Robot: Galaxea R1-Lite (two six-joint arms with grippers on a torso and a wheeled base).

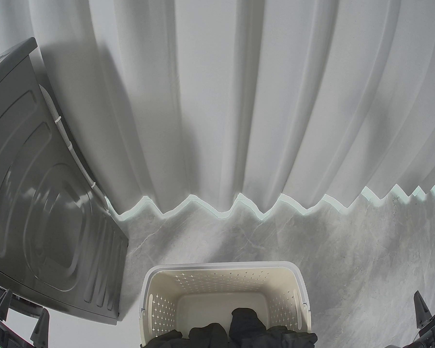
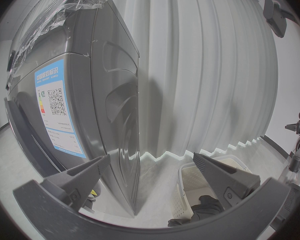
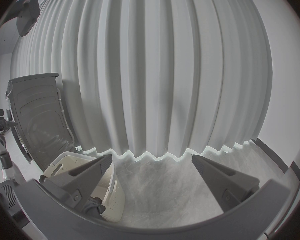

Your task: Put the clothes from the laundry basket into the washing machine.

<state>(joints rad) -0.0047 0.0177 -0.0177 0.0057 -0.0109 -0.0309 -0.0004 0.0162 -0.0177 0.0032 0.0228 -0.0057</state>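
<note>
Blue-edged label, QR code, Chinese heading, on washing machine front beyond left gripper; fine print unreadable.

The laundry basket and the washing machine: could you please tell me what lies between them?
Only bare grey floor separates the washing machine from the laundry basket, as the head view shows.

Washing machine: grey sheet metal, pressed panels; a satin sheen with soft reflections is noted. Clear film on its top is seen crinkled and glossy. Laundry basket: cream plastic, smooth, matt (walls perforated). Clothes: dark cloth, matt, crumpled. Curtain: white cloth, matt. Floor: grey marbled, smooth, faintly glossy.
</note>
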